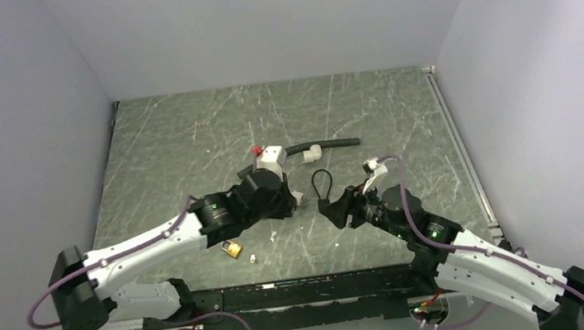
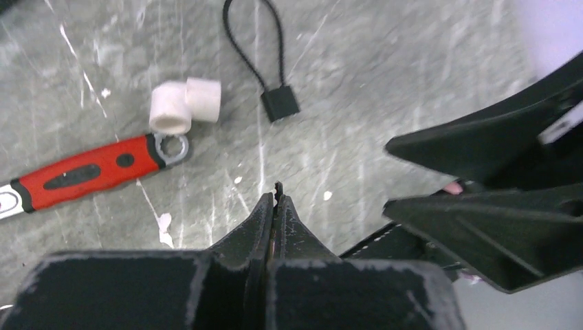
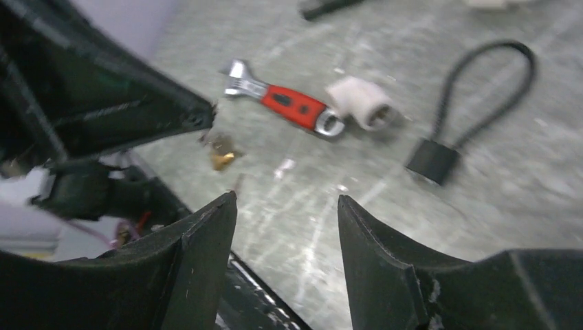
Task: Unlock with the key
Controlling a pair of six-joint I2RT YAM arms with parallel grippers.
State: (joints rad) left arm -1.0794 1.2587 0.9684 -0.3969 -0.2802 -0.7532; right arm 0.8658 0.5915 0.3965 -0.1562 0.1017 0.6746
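Key [image 2: 278, 188]: a thin dark sliver poking out at 12 o'clock from btwn the tips of the L jaws, which are pinched tight on it. Only that bit shows.

R jaws stand fairly wide w/ nothing btwn them. In the top view they sit at 3 o'clock from the L jaws, tips facing them, near but apart.

Brass padlock [image 1: 233, 248] lies on the surface [image 1: 186, 135] at approx. 7 o'clock from the L jaws, well apart from the key. A small white scrap [image 1: 253, 258] is just beside it at 4 o'clock.

From the L wrist cam, taken from the key:
- red-handled wrench [image 2: 89, 168] at 9–10 o'clock
- white pipe elbow [image 2: 184, 104] at 11 o'clock, right against the wrench's ring end
- black cord loop [image 2: 280, 104] w/ a square block at 12 o'clock

Writing: padlock face too small and blurred to read.
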